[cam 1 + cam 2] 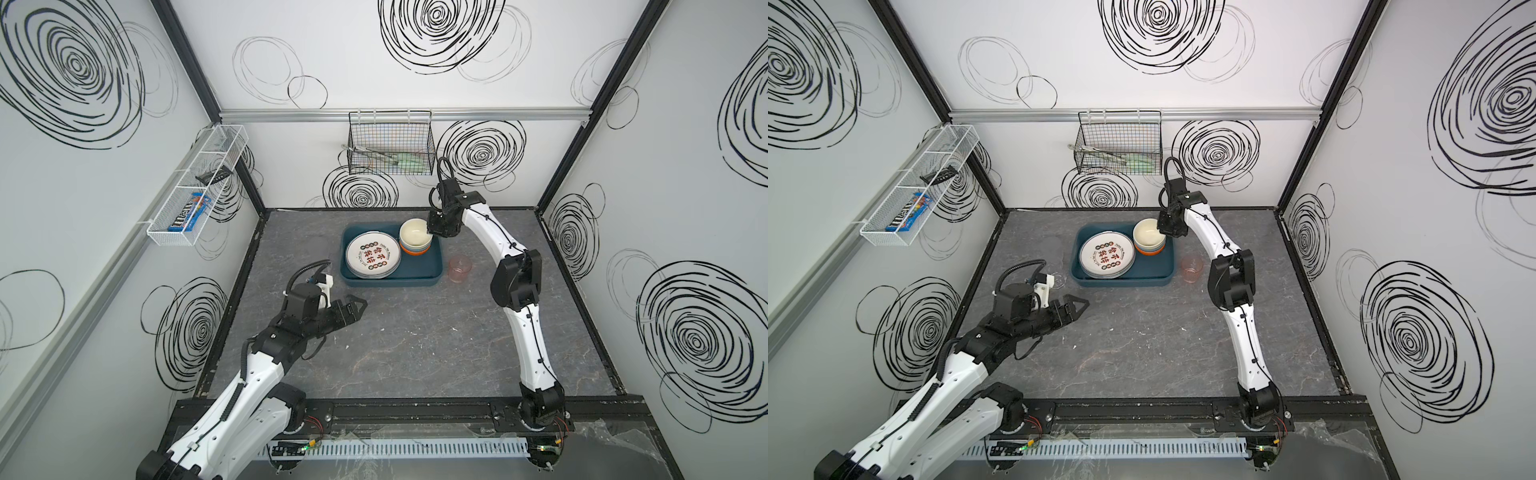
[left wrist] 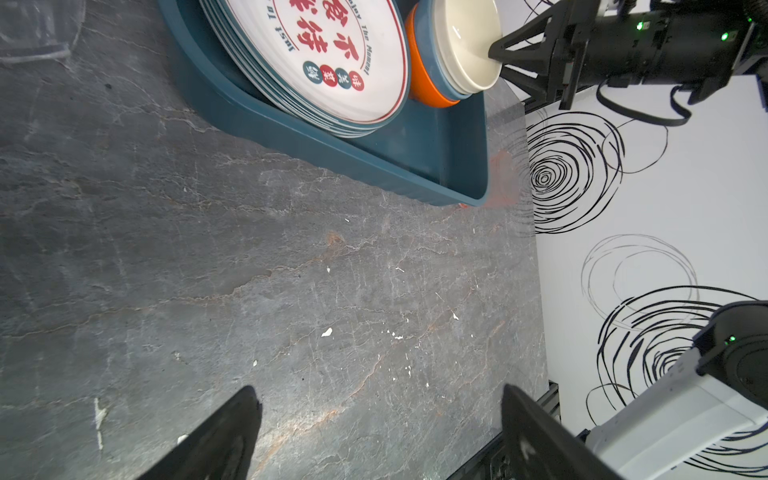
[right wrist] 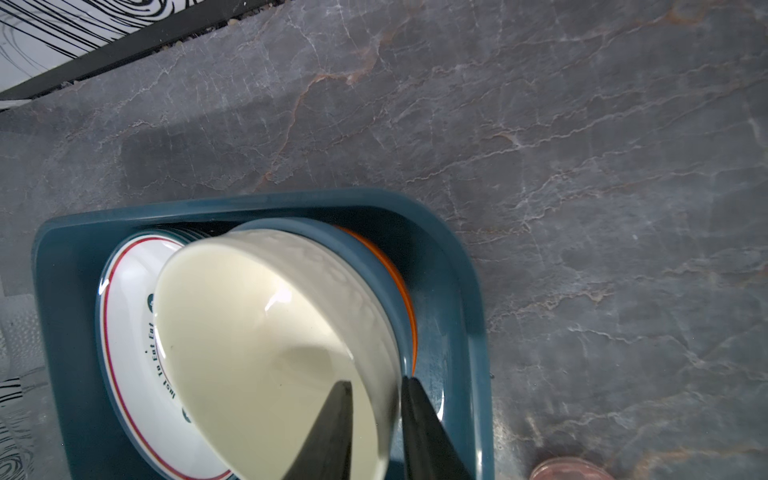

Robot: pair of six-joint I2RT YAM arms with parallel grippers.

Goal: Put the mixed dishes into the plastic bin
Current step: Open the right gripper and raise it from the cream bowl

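Mesh tray: far left on the wall, the white mesh tray [image 1: 170,243] holds a blue candy pack [image 1: 189,212] and a dark flat item. Not my cargo.
Left claw: the left gripper [image 1: 357,309] hangs released, jaws wide, nothing between them, over bare table near left. I reckon it's parked clear of the other arm.
Clear glass: a faint see-through shape [image 2: 39,33] stands on the table just left of the bin. I take it for the glass, not yet loaded.
Wire basket: on the far wall, the black wire basket [image 1: 357,166] carries tongs and something pale green.
Bin: the plastic bin [image 1: 390,281] sits centre far.
Bin, left side: plates [image 1: 373,254] in one stack, which leaves the right side free.
Bin, far right corner: orange bowl [image 2: 419,79] at the bottom, blue bowl [image 2: 432,62] in it, cream bowl [image 3: 249,332] on top, nested to save room.
Right claw: the right gripper [image 3: 376,382] straddles the cream bowl's right rim, one finger inside, one outside. Clamped or loose, I cannot tell.
Tumbler: the pink tumbler [image 1: 460,269] stands upright on the table just right of the bin.
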